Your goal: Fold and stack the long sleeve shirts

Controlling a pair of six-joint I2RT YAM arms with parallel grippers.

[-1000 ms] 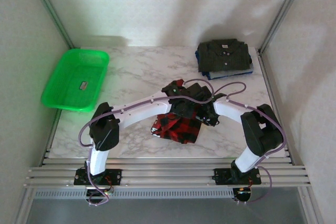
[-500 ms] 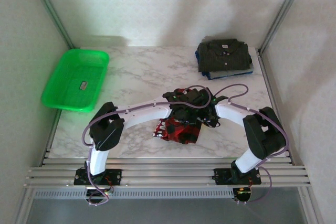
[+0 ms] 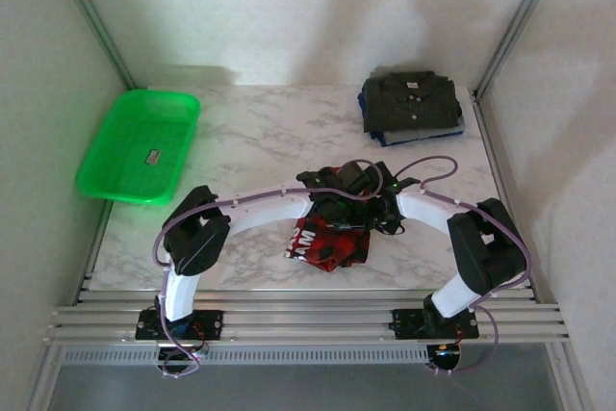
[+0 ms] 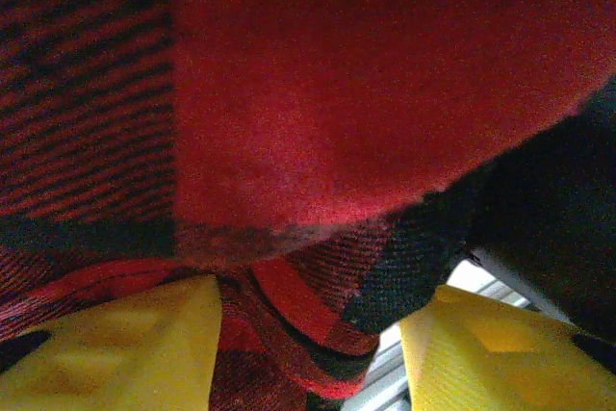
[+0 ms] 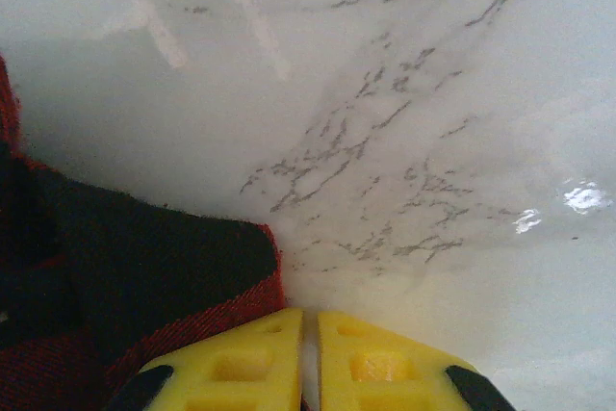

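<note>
From above I see the red-and-black buffalo-plaid flannel shirt (image 3: pixel 332 243) bunched in a heap on the white marble-patterned table (image 3: pixel 260 137), near the front edge and roughly midway between the two arm bases, with white lettering showing on its left side. Both wrists meet just over the far edge of that heap.

On the left wrist camera the left gripper (image 4: pixel 322 334) has its yellow fingers (image 4: pixel 106 348) well apart. Plaid cloth hangs right before the lens and drapes down between them, touching the left-hand finger, while a sliver of aluminium rail (image 4: pixel 383 372) shows beside the other.

On the right wrist camera the right gripper (image 5: pixel 310 334) has its fingers all but together, only a thin slit between them, and I see nothing in that slit. A corner of the plaid cloth lies just left of them on the marble.

The folded dark grey-olive button-up collared shirt (image 3: pixel 412 98) sits on a blue garment (image 3: pixel 423 134) at the far right corner. The green plastic basket (image 3: pixel 115 156) sits at the far left
</note>
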